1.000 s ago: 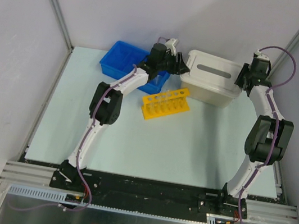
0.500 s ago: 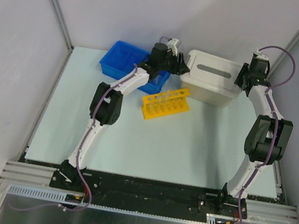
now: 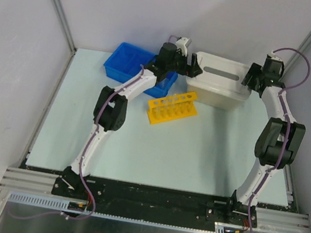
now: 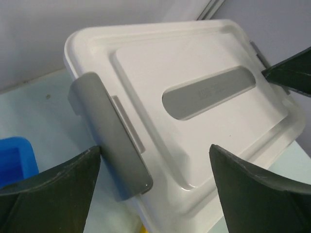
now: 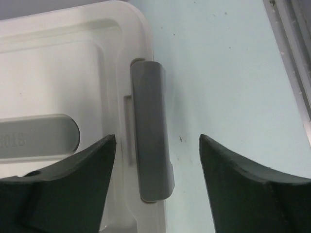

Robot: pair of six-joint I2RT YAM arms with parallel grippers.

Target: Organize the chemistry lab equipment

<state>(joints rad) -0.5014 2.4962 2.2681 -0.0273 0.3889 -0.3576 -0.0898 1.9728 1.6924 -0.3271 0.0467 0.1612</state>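
Of the chemistry lab equipment, the yellow holed test-tube rack [image 3: 171, 108] shows, lying on the table in front of the beige tub [image 3: 215, 95]. The tub's white lid [image 4: 194, 73] is on. My left gripper [image 3: 191, 69] hovers at the tub's left end, open, its jaws either side of the grey latch [image 4: 109, 138] and the lid's edge, holding nothing. At the tub's right end my right gripper [image 3: 249, 78] is open too, its fingers [image 5: 63, 179] apart around the other grey latch [image 5: 151, 145] without gripping it.
The blue divided bin [image 3: 130, 62] stands at the back left, partly under the left arm; its corner [image 4: 17, 158] shows in the left wrist view. Aluminium frame rails [image 3: 156, 202] run along the near edge and the right side [image 5: 291, 53]. Grey walls close the back.
Both grippers have opened off the tub's latches within the last half second. The left wrist has shifted slightly up. The tub, the rack and the bin have not moved.
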